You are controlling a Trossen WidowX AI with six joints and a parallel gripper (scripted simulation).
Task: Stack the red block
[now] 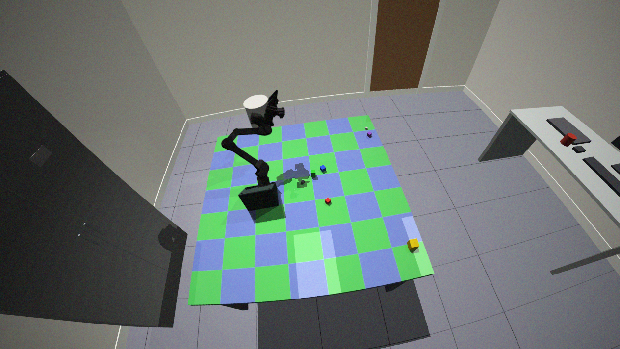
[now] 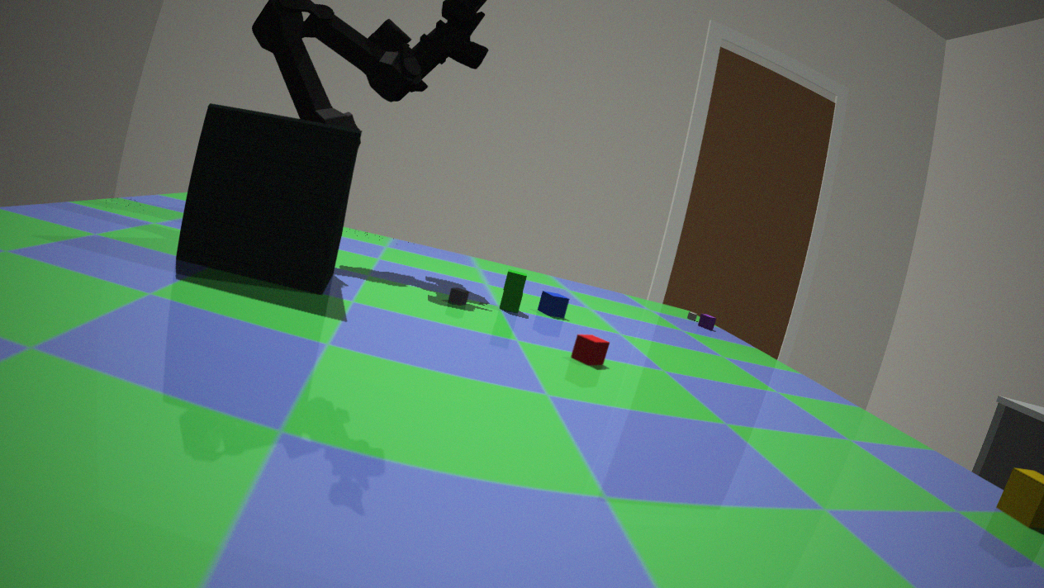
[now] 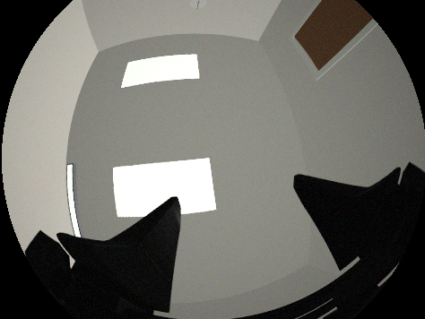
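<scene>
Nothing of the stacking is begun: the arm is raised high above its black base box, and the gripper points up toward the ceiling and its lights, fingers spread wide with nothing between them. The red block lies flat on the checkered mat, on the near side of the green tower in the exterior view and well apart from it, with open mat between the two. The green tower stands upright, with a blue cube just beside it on the side away from the base box and a small dark cube near it on the base-box side, within the arm's shadow. A purple cube and a tiny pale one next to it sit far beyond the tower toward the door, and a yellow cube rests far off at the mat's edge. The tower looks like two cubes stacked, though at this size I cannot be sure. The step in hand appears to be the approach to the red block, so the next move calls for swinging the wrist downward and lowering the spread fingers squarely over the block, staying off the tower and its blue neighbour.
</scene>
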